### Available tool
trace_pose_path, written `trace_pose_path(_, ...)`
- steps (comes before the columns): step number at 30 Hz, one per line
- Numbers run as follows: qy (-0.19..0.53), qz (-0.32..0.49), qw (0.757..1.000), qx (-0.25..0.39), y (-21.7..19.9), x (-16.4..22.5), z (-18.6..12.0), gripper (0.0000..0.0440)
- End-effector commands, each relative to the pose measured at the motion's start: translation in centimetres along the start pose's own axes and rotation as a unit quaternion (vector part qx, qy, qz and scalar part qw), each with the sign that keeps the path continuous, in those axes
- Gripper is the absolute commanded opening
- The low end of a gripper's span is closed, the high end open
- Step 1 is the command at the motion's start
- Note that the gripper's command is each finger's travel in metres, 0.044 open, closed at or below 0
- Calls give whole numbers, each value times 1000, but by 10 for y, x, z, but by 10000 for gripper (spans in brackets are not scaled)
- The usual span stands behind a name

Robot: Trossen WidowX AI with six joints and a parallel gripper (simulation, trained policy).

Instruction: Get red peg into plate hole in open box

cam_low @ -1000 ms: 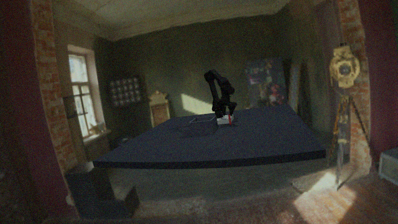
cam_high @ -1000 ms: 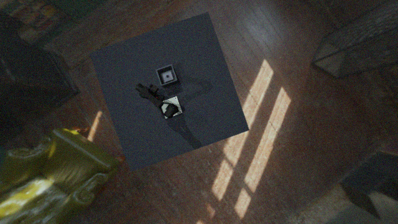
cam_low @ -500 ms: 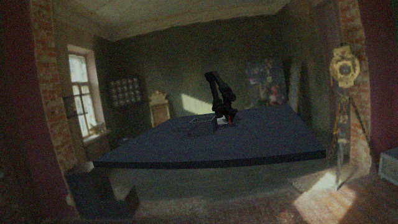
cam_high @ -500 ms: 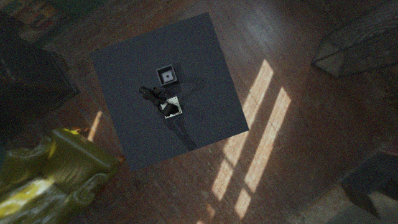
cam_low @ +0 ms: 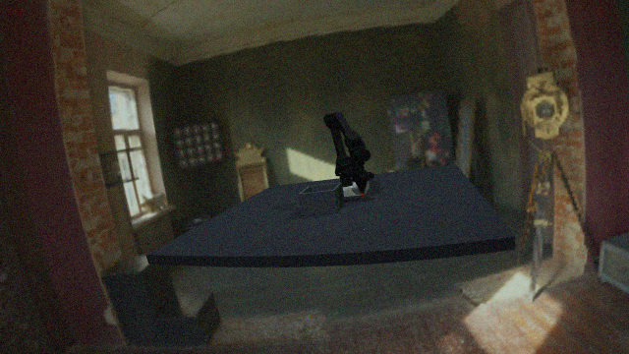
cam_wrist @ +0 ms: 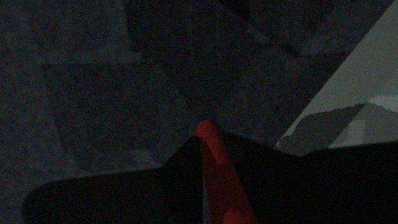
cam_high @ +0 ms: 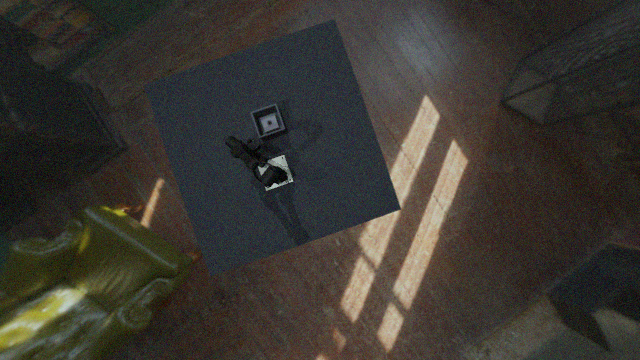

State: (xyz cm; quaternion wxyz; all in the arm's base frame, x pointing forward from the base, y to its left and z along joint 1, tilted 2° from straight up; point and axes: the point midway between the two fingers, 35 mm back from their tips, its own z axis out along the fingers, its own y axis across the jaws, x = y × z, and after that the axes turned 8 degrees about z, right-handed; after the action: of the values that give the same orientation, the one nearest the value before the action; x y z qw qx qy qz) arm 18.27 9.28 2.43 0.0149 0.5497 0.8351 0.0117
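You have the red peg (cam_low: 363, 195) (cam_wrist: 227, 187) gripped in the hand (cam_low: 363, 189) (cam_wrist: 210, 142), its dark fingers closed on either side of it. In the wrist view the peg's near end runs off the bottom edge, and the fingers are almost black, so where their pads meet it is hard to make out. From the top you cannot see the peg, and the hand blends into the dark arm (cam_high: 245, 152) (cam_low: 339, 140). The exterior view gives you only a red speck low at the hand, near the table (cam_high: 320, 75) (cam_low: 393, 216); whether it touches is unclear.

The peg's long axis runs, in the wrist view, from the bottom edge upward and slightly left. It narrows toward its rounded far end, which points away from that camera. Its exact tilt from upright cannot be told.

The peg is outside the open box (cam_high: 282, 121) (cam_low: 339, 198), off to the box's right in the exterior view. From the top, you see a pale plate (cam_high: 263, 128) with a dark central hole at the box's bottom. A white square (cam_high: 286, 165) (cam_low: 350, 191) (cam_wrist: 367, 65) lies near the box, partly covered by the arm.

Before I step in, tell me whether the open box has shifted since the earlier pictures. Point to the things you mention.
No. In the top view, the open box (cam_high: 273, 134) (cam_low: 339, 198) keeps its place relative to the edges of the dark table (cam_high: 320, 65) (cam_low: 393, 226).
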Motion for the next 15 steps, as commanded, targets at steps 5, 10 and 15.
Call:
trace_pose_path(5, -34, -25, 999, -30, 8, -15, -22, 0)
trace_pose_path(10, -57, -43, 996, -44, 12, -25, -37, 1)
trace_pose_path(15, -79, -57, 994, -58, 18, -37, -54, 0)
